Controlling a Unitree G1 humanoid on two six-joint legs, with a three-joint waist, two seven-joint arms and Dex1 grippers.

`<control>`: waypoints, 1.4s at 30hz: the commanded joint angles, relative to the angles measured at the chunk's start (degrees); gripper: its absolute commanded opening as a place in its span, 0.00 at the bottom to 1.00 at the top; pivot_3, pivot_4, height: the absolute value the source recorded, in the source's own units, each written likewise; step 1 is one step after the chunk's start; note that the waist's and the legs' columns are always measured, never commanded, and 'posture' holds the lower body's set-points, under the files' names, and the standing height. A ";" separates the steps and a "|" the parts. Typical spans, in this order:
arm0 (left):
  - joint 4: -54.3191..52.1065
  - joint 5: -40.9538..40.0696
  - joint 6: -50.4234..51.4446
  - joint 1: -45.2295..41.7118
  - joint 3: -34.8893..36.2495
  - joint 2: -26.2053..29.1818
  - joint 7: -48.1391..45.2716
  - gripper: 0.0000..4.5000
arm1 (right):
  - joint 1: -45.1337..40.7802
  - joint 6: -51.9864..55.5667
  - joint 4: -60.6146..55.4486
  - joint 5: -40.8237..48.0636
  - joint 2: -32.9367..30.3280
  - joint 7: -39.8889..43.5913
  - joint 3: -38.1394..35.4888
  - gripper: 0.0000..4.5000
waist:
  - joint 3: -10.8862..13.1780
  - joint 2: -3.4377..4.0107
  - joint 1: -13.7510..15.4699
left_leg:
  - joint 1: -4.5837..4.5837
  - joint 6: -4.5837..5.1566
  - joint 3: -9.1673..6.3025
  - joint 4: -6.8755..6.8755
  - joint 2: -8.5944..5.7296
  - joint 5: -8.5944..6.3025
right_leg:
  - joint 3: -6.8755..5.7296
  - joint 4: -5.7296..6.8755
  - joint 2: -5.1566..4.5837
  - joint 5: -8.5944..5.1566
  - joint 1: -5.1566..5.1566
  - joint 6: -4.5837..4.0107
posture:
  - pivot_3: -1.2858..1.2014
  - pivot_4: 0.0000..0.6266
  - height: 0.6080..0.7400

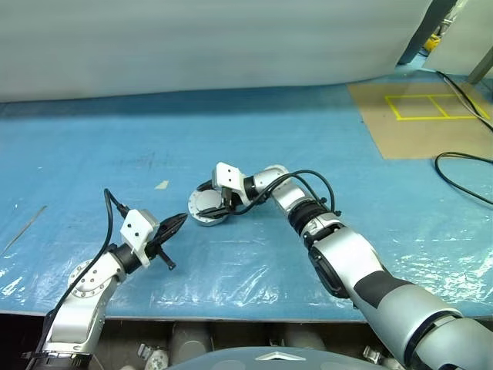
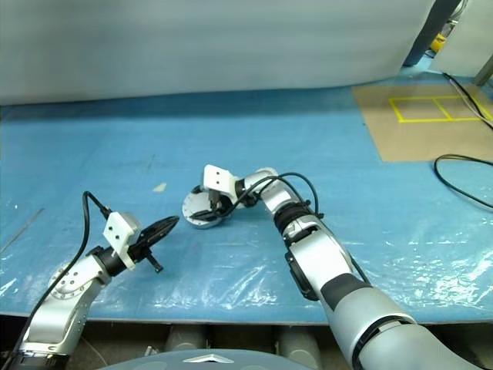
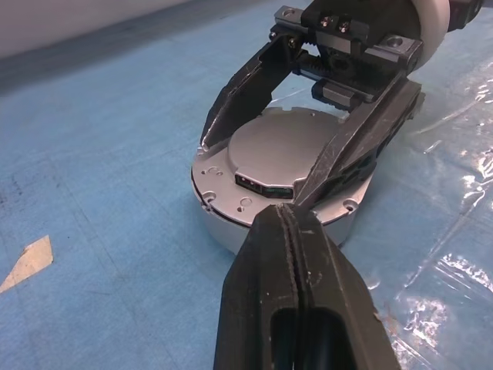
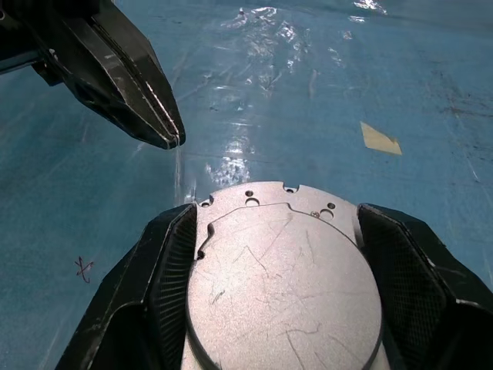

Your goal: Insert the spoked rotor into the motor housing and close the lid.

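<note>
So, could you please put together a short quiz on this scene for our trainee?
1. True or false: the left hand has its fingers spread wide.
2. Which hand has a finger on each side of the motor housing? A: the left hand. B: the right hand. C: neither.
3. Fill in: the housing rests on a ___ table cover.

Key: 1 false, its fingers are pressed shut. 2 B. 3 blue.
</note>
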 commanded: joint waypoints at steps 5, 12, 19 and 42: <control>-0.65 0.08 -1.04 -0.17 0.13 0.09 -0.01 0.00 | 4.51 4.60 3.52 -2.99 0.35 -1.37 2.07 0.66 | 0.00 0.00 -0.07 | 0.06 0.00 0.01 -0.06 0.02 0.00 | 0.00 0.00 0.01 0.00 0.00 0.00 | 0.52 0.24 1.00; -0.47 0.15 -1.13 -0.44 -0.04 0.10 -0.18 0.00 | 5.48 0.13 2.26 -3.73 -0.10 -0.34 3.11 0.66 | -0.01 0.02 -0.21 | 0.06 0.00 0.03 -0.11 0.02 0.00 | 0.01 -0.01 0.02 -0.01 -0.04 0.00 | 0.52 0.24 1.00; -0.11 0.14 -1.05 -1.06 -0.21 0.16 -0.27 0.00 | 5.10 2.00 0.86 -2.89 0.05 6.01 3.39 0.66 | -0.01 0.00 -0.21 | 0.01 0.00 0.05 -0.16 0.01 0.00 | -0.01 -0.26 0.02 0.00 -0.09 0.00 | 0.52 0.24 1.00; 3.46 4.51 -0.56 -4.34 -1.01 0.47 1.79 0.00 | 4.39 5.06 -0.19 -5.27 0.42 2.29 6.07 0.66 | -0.03 0.01 -0.63 | 0.05 -0.03 0.08 -0.23 0.02 -0.01 | -0.03 -0.21 0.03 -0.01 0.01 -0.01 | 0.52 0.24 1.00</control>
